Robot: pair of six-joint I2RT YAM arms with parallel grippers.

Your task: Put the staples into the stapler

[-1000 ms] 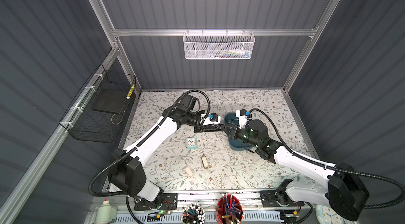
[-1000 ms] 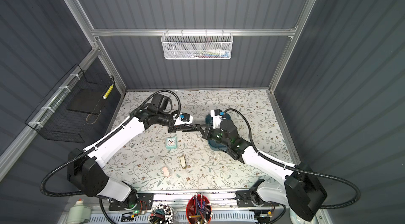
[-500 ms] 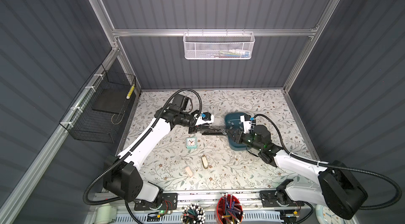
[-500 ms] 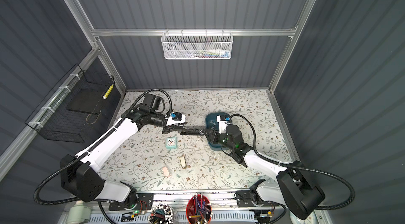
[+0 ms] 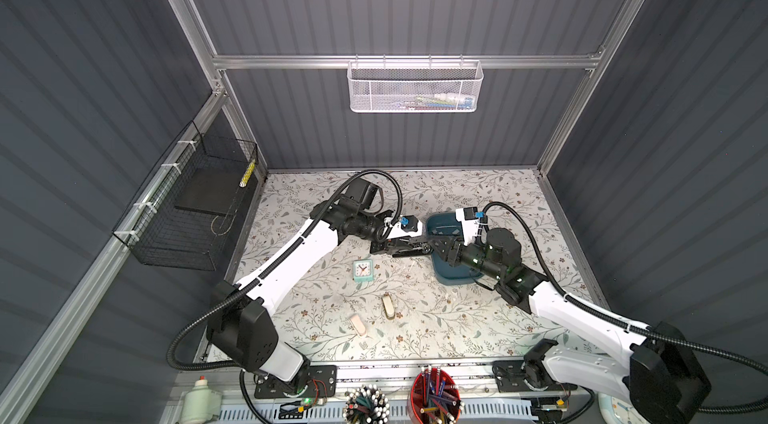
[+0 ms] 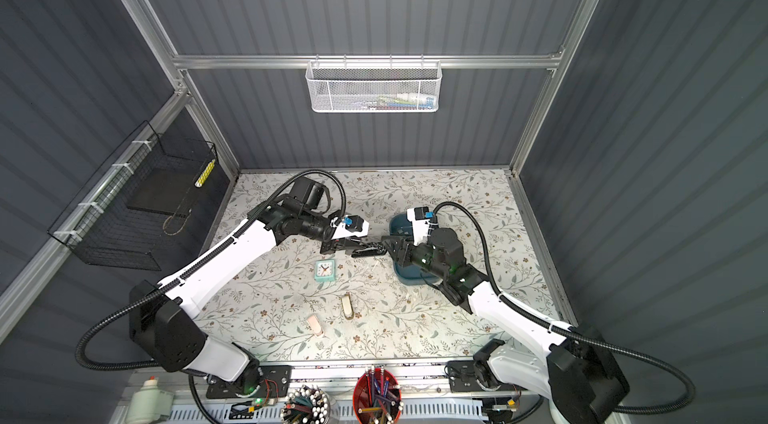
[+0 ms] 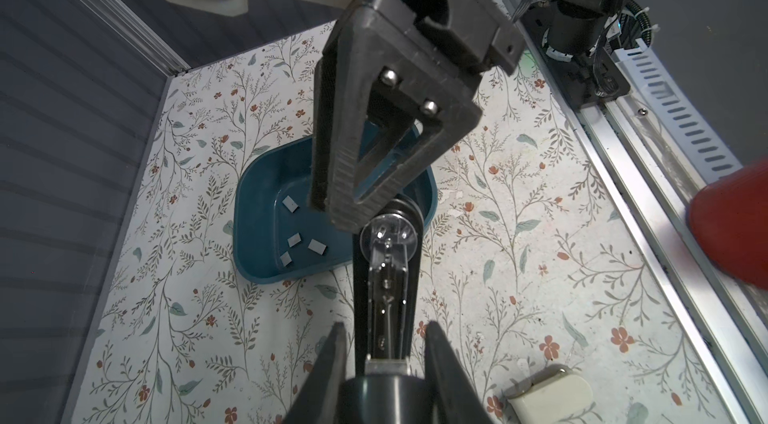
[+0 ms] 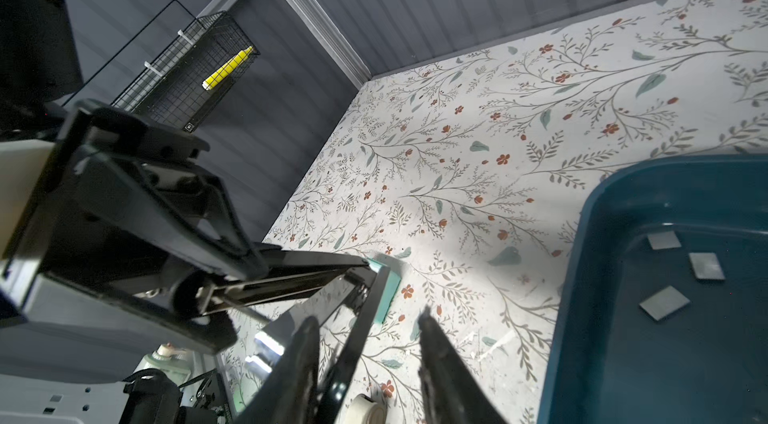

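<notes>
Open black stapler [image 7: 386,272] pinched in left pincer [image 7: 384,332], held over worktop [image 7: 498,235]; right pincer [image 8: 368,318] spread at its far end; grey staples [image 7: 294,240] loose in teal tray [image 7: 248,202].

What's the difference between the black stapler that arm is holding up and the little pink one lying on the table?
The black stapler is held off the table, clamped in the left gripper. The pink stapler lies loose on the flowered table. The black stapler is swung open with its metal track bared, while the pink stapler looks shut. One is black, the other pale pink. Both are small staplers.
</notes>
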